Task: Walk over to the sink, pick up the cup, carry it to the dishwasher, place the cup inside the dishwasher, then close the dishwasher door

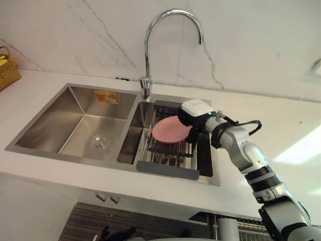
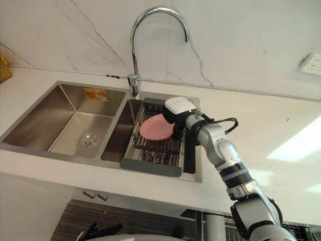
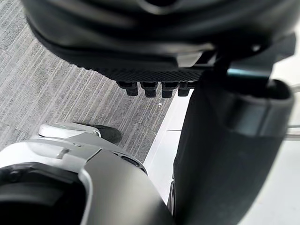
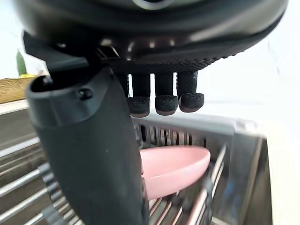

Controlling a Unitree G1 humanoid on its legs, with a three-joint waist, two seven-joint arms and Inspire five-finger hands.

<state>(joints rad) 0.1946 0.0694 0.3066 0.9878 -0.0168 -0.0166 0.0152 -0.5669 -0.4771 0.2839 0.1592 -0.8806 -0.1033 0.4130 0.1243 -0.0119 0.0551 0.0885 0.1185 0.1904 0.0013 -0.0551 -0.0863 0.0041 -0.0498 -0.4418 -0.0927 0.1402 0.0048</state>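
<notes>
A pink shallow dish [image 1: 170, 129] leans tilted on the grey drying rack [image 1: 165, 170] set over the right basin of the steel sink [image 1: 35, 148]. I see no cup. My right hand [image 1: 193, 135] hovers over the rack at the dish's right edge, closed. The dish [image 4: 176, 168] lies just past its thumb and fingers, and I cannot tell whether they touch it. My left hand [image 3: 150, 88] hangs low below the counter over the grey floor, its fingers relaxed and holding nothing.
A tall curved tap [image 1: 146, 50] rises behind the sink between the basins. The left basin [image 1: 75, 125] holds just its drain. A wicker basket [image 1: 7, 70] stands at the counter's far left. White counter spreads to the right of the sink, with a wall socket [image 2: 313, 63].
</notes>
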